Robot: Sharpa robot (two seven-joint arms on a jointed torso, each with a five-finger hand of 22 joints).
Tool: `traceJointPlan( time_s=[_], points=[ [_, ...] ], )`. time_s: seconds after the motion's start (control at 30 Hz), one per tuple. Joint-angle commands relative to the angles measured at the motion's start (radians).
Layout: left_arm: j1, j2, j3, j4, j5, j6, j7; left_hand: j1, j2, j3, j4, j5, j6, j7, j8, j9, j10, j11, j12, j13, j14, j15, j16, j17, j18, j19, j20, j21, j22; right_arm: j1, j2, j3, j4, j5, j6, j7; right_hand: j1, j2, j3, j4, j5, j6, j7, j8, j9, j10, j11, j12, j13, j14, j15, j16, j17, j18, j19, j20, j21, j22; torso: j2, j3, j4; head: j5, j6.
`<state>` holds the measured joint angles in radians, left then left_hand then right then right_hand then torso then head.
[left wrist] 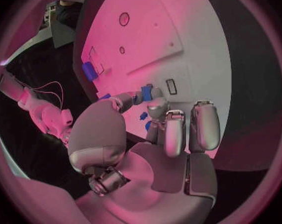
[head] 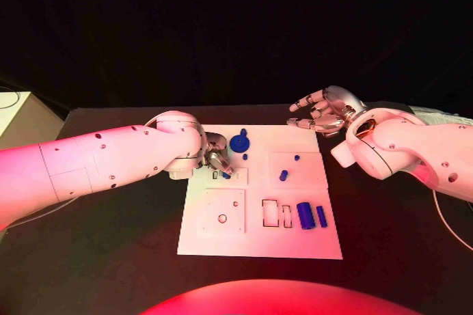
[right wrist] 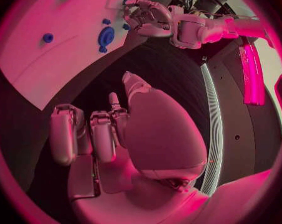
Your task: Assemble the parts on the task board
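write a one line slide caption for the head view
Left hand pinches a small blue part over the white task board while the right hand waits beyond its far corner.

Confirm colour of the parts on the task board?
Blue. The parts stand out against the white task board, clearest in the head view.

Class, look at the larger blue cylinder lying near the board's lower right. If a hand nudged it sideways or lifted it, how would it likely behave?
The cylinder lies on its side on the flat board, so a sideways nudge would probably roll it. It looks small, solid and rigid, so likely light and stiff. Its smooth round surface may slip in a loose hold.
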<state>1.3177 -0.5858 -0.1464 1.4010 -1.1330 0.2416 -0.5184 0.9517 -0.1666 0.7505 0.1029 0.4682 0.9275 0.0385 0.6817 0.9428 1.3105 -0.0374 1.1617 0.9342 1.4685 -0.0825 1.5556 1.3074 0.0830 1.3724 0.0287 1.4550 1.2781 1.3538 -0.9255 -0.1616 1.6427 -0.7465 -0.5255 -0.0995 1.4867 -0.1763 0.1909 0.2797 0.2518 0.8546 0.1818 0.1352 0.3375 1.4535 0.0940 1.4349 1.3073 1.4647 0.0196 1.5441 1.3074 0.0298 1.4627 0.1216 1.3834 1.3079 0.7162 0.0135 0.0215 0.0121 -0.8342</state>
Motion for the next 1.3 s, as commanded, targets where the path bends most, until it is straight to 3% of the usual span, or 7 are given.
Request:
traceJointPlan(
  time_s=[0.03, 0.27, 0.57, 1.3],
  points=[
    [-0.018, 0.005, -0.014, -0.001, 0.006, 0.038, -0.004, -0.013, -0.001, 0.096, -0.1, -0.006, 0.0, -0.008, 0.0, -0.001, 0.005, -0.001, 0.003, 0.0, 0.096, -0.007, 0.004, 0.244, -0.02, 0.006, -0.003, 0.001, 0.0, 0.0, -0.001, 0.0, 0.001, 0.0, -0.004, 0.01, -0.006, 0.002, 0.006, 0.002, 0.002, -0.004, 0.0, 0.005, 0.001, -0.008, 0.001, -0.005, 0.139, 0.085, -0.001, -0.006, 0.188, 0.018, 0.01, 0.0, -0.007, 0.14, 0.0, 0.0, 0.0001, 0.0, -0.001],
    [-0.018, 0.005, -0.014, -0.004, 0.01, 0.032, -0.004, -0.014, -0.002, 0.093, -0.098, -0.006, -0.001, -0.009, 0.0, -0.001, 0.004, -0.001, 0.002, 0.0, 0.096, -0.007, 0.004, 0.243, -0.02, 0.007, -0.003, 0.001, 0.0, 0.0, -0.001, 0.0, 0.002, 0.0, -0.004, 0.01, -0.006, 0.002, 0.006, 0.002, 0.002, -0.004, 0.0, 0.005, 0.001, -0.008, 0.001, -0.005, 0.139, 0.085, -0.001, -0.006, 0.188, 0.018, 0.01, 0.0, -0.007, 0.14, 0.0, 0.0004, -0.0005, -0.001, -0.002],
    [-0.018, 0.005, -0.014, -0.006, 0.047, 0.033, -0.006, 0.037, 0.022, 0.147, -0.14, 0.004, -0.008, -0.004, -0.005, 0.003, -0.008, -0.001, -0.008, -0.011, 0.095, -0.009, 0.002, 0.239, -0.019, 0.007, -0.006, -0.001, 0.0, 0.0, -0.002, 0.0, 0.002, 0.0, -0.002, 0.009, -0.008, 0.001, 0.008, 0.001, 0.003, -0.005, 0.0, 0.006, 0.001, -0.008, 0.001, -0.005, 0.139, 0.085, -0.001, -0.007, 0.187, 0.018, 0.01, -0.001, -0.008, 0.14, 0.0, 0.0001, -0.0006, 0.0, -0.002],
    [-0.017, 0.004, -0.014, -0.005, 0.051, 0.096, -0.01, 0.04, 0.021, 0.17, -0.156, 0.012, 0.007, -0.005, 0.001, 0.007, -0.001, -0.001, -0.005, -0.01, 0.101, -0.008, 0.013, 0.259, -0.02, 0.009, -0.005, 0.001, 0.003, 0.0, -0.003, 0.0, 0.004, 0.0, -0.001, 0.007, -0.008, 0.001, 0.008, 0.001, 0.003, -0.005, 0.0, 0.006, 0.001, -0.008, 0.001, -0.005, 0.139, 0.085, -0.001, -0.007, 0.187, 0.018, 0.01, -0.001, -0.008, 0.14, 0.0, 0.0004, 0.0001, 0.0, -0.003]
  ],
)
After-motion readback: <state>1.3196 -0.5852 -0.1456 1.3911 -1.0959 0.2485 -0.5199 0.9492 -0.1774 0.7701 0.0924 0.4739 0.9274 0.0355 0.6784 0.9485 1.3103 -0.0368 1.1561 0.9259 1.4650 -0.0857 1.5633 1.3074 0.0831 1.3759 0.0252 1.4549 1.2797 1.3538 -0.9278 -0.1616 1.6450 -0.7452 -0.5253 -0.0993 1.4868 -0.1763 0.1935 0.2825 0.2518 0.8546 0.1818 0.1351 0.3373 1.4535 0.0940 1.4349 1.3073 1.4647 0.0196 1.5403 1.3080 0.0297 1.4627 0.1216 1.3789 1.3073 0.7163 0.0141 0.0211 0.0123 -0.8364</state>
